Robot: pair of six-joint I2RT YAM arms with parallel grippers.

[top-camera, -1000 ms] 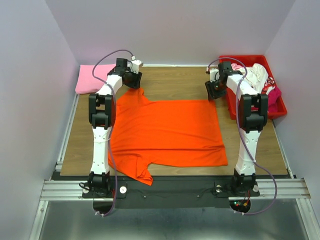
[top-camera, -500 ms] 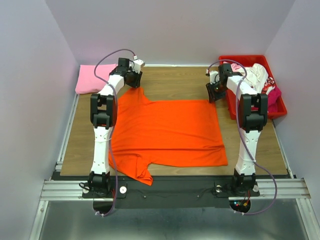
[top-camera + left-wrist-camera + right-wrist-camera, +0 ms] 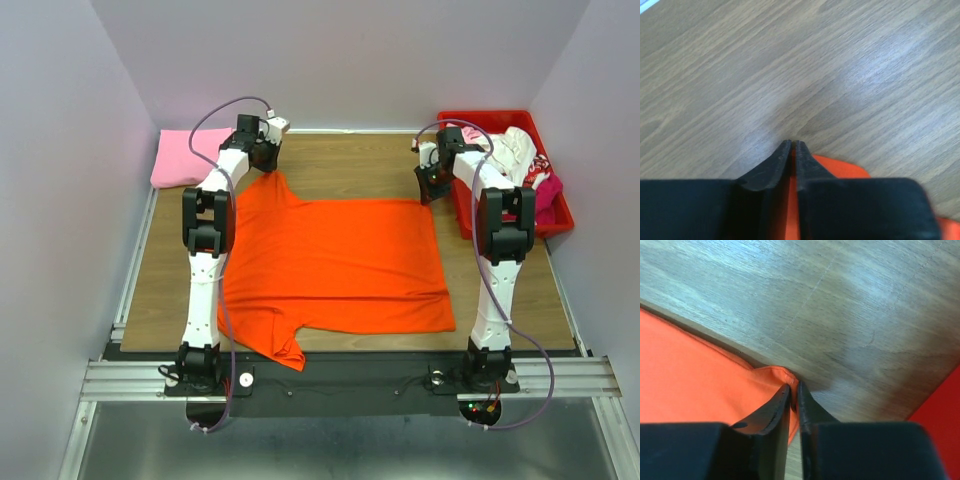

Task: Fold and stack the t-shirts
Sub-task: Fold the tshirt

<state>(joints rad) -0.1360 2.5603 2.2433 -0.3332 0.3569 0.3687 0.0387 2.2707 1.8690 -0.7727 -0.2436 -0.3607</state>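
Pinching the orange t-shirt (image 3: 330,260), seemingly, left gripper (image 3: 791,142) and right gripper (image 3: 794,385) meet the pale-walled wooden table (image 3: 350,165).

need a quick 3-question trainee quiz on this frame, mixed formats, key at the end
1. True or false: the orange t-shirt lies spread flat on the table.
2. The left gripper and right gripper are: A) open above the shirt; B) shut on its far corners; C) shut on a white shirt.
3. Fill in: a ___ shirt lies at the far left corner.

Key: 1 true. 2 B. 3 pink, the pink t-shirt.
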